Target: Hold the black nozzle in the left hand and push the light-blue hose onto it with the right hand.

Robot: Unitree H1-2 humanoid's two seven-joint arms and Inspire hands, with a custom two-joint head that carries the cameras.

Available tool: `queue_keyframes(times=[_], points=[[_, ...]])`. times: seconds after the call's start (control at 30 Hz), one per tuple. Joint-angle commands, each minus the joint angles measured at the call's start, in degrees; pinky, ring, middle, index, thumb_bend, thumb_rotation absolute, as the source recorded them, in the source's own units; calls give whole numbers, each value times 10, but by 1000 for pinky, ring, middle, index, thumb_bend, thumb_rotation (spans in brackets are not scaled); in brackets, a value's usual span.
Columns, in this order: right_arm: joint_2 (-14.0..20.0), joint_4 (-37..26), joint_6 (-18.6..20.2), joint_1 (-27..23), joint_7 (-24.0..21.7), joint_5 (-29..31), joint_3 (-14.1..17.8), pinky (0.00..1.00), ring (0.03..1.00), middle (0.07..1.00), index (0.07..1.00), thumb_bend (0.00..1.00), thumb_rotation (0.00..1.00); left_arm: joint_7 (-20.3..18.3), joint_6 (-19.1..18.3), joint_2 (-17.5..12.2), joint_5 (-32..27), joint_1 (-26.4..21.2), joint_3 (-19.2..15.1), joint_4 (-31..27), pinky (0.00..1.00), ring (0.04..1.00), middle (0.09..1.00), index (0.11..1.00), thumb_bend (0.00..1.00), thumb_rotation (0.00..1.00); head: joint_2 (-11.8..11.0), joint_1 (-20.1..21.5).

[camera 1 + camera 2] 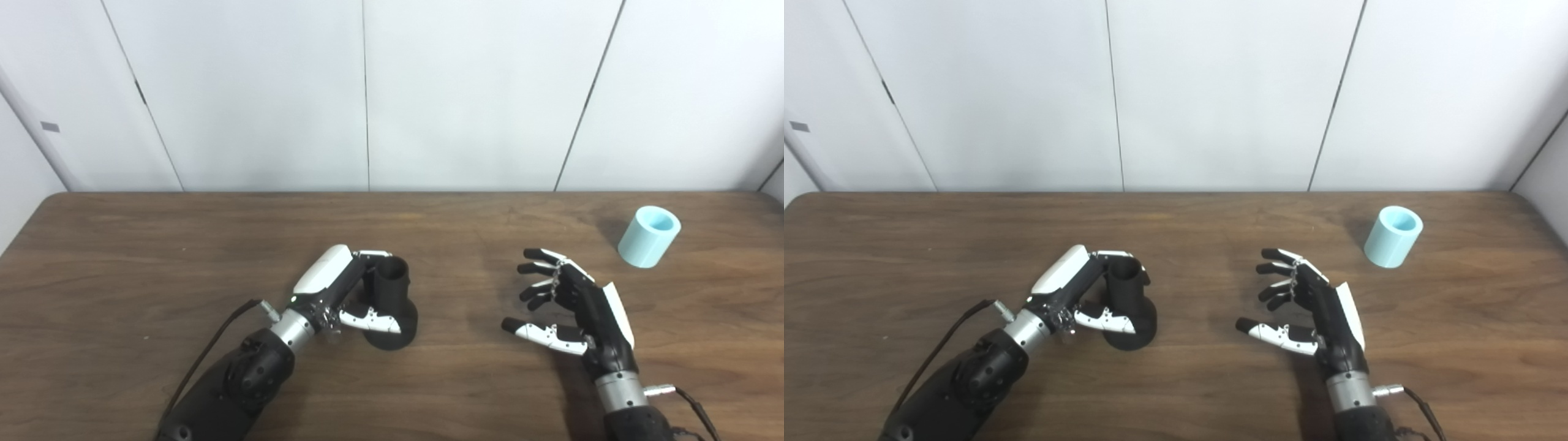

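Note:
The black nozzle (392, 303) stands upright on the wooden table (153, 245), a narrow tube on a wider round base. My left hand (343, 291) wraps it, fingers behind the tube and thumb across the base front. The light-blue hose (649, 236), a short hollow cylinder, stands upright near the table's far right; it also shows in the right eye view (1393, 236). My right hand (569, 306) is open and empty, fingers spread, over the table to the right of the nozzle and well short of the hose.
White wall panels (367, 92) stand behind the table's far edge. A black cable (208, 349) runs from my left wrist. Another cable (692, 404) leaves my right wrist at the lower right.

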State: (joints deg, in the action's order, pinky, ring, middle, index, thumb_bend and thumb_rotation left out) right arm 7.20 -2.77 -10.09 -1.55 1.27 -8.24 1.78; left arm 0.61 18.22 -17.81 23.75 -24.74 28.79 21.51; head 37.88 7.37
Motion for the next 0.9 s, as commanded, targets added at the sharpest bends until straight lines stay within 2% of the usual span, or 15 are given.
queue_keyframes(times=[0.0, 0.07, 0.13, 0.2, 0.27, 0.33, 0.4, 0.57, 0.7, 0.87], points=[[10, -25, -31, -18, 8, -7, 7, 423, 513, 673, 735, 714, 89, -97, -77, -29, 47, 61, 40, 49, 420, 396, 475, 558, 497, 0, 0, 0], [23, -33, -22, -23, 6, -19, 11, 423, 523, 697, 746, 725, 142, -97, -74, -31, 46, 62, 40, 45, 418, 395, 475, 558, 497, 0, -1, 13], [45, -28, -29, -31, 7, -36, 20, 434, 542, 728, 751, 751, 187, -97, -71, -32, 43, 63, 39, 46, 418, 395, 474, 556, 497, 0, -4, 25], [66, -29, -29, -40, 9, -47, 31, 472, 560, 726, 747, 763, 200, -97, -65, -33, 39, 64, 38, 48, 419, 396, 474, 554, 498, 0, -8, 44], [77, -61, 4, -49, 6, -55, 40, 496, 576, 717, 742, 772, 227, -94, -54, -34, 37, 65, 38, 55, 415, 396, 472, 552, 497, 0, -14, 66], [81, -100, 41, -60, 2, -62, 45, 494, 577, 711, 740, 766, 184, -90, -44, -36, 38, 65, 38, 61, 415, 398, 471, 550, 498, 0, -18, 85], [86, -128, 67, -75, 4, -76, 51, 453, 549, 691, 722, 780, 116, -86, -35, -39, 38, 65, 39, 65, 414, 401, 469, 537, 500, 0, -22, 100], [108, -191, 173, -130, -2, -117, 78, 405, 524, 670, 706, 785, 45, -79, -19, -45, 39, 64, 40, 80, 428, 402, 466, 524, 501, 0, -39, 144], [122, -205, 216, -156, 0, -139, 94, 409, 526, 653, 701, 763, 20, -74, 2, -48, 38, 61, 38, 100, 442, 407, 466, 520, 502, 0, -54, 173], [143, -178, 235, -179, 17, -161, 115, 499, 631, 679, 705, 755, 36, -56, 43, -47, 44, 53, 37, 149, 441, 413, 465, 521, 503, 0, -75, 205]])
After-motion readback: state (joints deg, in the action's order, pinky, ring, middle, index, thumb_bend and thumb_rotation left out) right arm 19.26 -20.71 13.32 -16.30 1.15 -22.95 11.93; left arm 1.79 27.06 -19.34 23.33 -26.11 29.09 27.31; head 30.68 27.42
